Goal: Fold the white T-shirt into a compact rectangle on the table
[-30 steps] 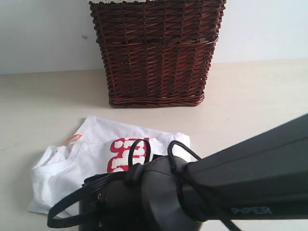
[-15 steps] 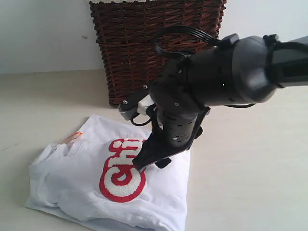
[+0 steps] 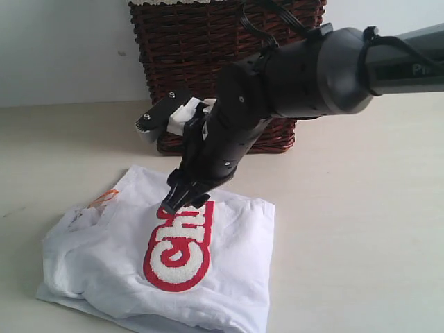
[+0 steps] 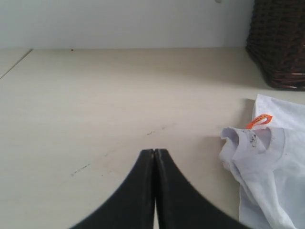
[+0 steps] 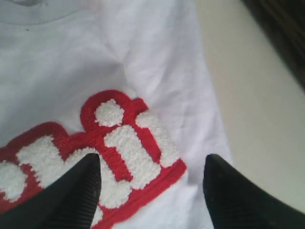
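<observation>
At 6 o'clock from the basket [image 3: 208, 76], the white T-shirt [image 3: 232, 277] lies folded on the table [image 3: 361, 229]. The right gripper [image 3: 184, 199] has spread its jaws and risen off the lettering, empty, so the fold is released. The left gripper [image 4: 155, 160] is closed, empty. The shirt's 9 o'clock side looks bunched and probably needs another fold.

The white T-shirt [image 3: 236, 277] has red-outlined white lettering [image 3: 177, 250]; the woven basket [image 3: 208, 69] is dark brown.
</observation>
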You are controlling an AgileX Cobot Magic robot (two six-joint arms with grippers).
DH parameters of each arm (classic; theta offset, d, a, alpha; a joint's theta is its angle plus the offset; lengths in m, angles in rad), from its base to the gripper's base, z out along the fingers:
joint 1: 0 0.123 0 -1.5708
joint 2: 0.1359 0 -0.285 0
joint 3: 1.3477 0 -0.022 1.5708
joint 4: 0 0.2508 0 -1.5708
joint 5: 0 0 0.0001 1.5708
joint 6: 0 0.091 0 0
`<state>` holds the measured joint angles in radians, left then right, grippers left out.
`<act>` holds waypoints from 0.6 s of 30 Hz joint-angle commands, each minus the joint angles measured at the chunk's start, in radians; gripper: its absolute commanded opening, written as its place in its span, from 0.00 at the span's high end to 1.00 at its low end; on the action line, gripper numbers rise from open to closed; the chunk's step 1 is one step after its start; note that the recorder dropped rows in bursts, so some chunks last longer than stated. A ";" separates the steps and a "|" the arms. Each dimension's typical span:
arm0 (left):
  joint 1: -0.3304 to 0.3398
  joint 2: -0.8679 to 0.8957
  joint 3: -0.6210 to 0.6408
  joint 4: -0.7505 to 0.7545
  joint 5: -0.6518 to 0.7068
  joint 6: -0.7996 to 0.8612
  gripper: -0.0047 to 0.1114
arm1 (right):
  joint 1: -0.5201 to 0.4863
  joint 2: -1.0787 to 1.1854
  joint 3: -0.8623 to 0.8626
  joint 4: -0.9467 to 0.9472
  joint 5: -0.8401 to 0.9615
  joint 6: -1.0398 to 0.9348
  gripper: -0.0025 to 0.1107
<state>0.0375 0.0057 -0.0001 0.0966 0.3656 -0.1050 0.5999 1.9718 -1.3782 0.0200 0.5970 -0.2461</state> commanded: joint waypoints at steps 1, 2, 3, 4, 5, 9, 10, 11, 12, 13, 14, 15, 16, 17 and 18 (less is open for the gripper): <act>0.002 -0.006 0.000 -0.002 -0.011 -0.003 0.96 | -0.006 0.088 -0.049 -0.001 0.020 -0.041 0.45; 0.002 -0.006 0.000 -0.002 -0.011 -0.003 0.96 | -0.006 0.110 -0.063 0.004 0.028 -0.046 0.45; 0.002 -0.006 0.000 -0.002 -0.011 -0.003 0.96 | -0.006 0.132 -0.077 0.004 0.033 -0.046 0.45; 0.002 -0.006 0.000 -0.002 -0.011 -0.003 0.96 | -0.006 0.151 -0.088 0.004 0.037 -0.046 0.45; 0.002 -0.006 0.000 -0.002 -0.011 -0.003 0.96 | -0.006 0.167 -0.100 0.002 0.039 -0.041 0.45; 0.002 -0.006 0.000 -0.002 -0.011 -0.003 0.96 | -0.006 0.206 -0.137 -0.020 0.047 -0.031 0.52; 0.002 -0.006 0.000 -0.002 -0.011 -0.003 0.96 | -0.006 0.207 -0.139 -0.025 0.047 -0.031 0.57; 0.002 -0.006 0.000 -0.002 -0.011 -0.003 0.96 | -0.006 0.207 -0.139 -0.025 0.045 -0.031 0.64; 0.002 -0.006 0.000 -0.002 -0.011 -0.003 0.96 | -0.006 0.207 -0.139 -0.025 0.045 -0.033 0.72; 0.002 -0.006 0.000 -0.002 -0.011 -0.003 0.96 | -0.006 0.204 -0.139 -0.035 0.045 -0.035 0.79; 0.002 -0.006 0.000 -0.002 -0.011 -0.003 0.96 | -0.006 0.197 -0.139 -0.051 0.045 -0.035 0.90; 0.002 -0.006 0.000 -0.002 -0.011 -0.003 0.96 | -0.006 0.192 -0.139 -0.058 0.045 -0.035 0.96; 0.002 -0.006 0.000 -0.002 -0.011 -0.003 0.96 | -0.006 0.181 -0.139 -0.058 0.047 -0.035 0.98; 0.002 -0.006 0.000 -0.002 -0.011 -0.003 0.96 | -0.006 0.166 -0.139 -0.058 0.052 -0.035 0.98; 0.002 -0.006 0.000 -0.002 -0.011 -0.003 0.96 | -0.006 0.154 -0.139 -0.060 0.057 -0.035 0.98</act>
<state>0.0375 0.0057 -0.0001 0.0966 0.3656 -0.1050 0.5999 2.1637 -1.5104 -0.0203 0.6484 -0.2777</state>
